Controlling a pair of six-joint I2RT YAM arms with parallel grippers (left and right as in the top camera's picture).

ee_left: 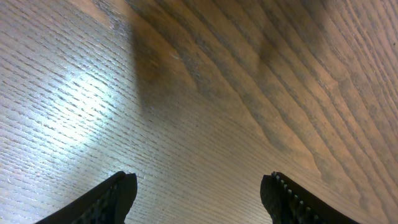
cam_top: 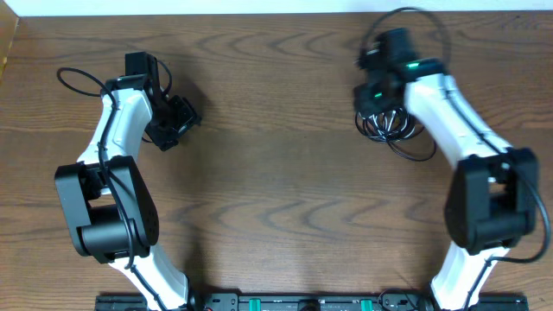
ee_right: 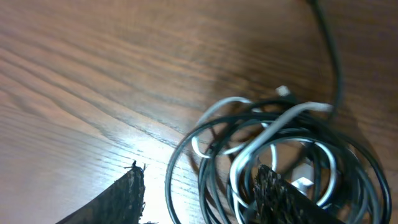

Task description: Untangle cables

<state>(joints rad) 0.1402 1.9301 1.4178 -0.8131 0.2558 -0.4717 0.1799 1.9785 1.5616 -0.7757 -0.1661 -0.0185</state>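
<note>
Two arms rise from the counter's [cam_top: 276,199] near edge, the left arm [cam_top: 108,164] and the right arm [cam_top: 462,130]. The left tool [ee_left: 199,182] is released, its two fingers wide apart over bare wood. The right tool [ee_right: 199,177] is also spread and grasps nothing. One of its fingertips overlaps the cables [ee_right: 214,124], which lie in one tangled coil at far right. The black loops are too snarled to count, and one white cable [ee_right: 298,109] shows.

Dark brown wood-grain counter [cam_top: 276,173], wavy grain running across it, bright glare patch [ee_left: 81,102] on its surface, white strip [cam_top: 216,6] along the far edge
</note>
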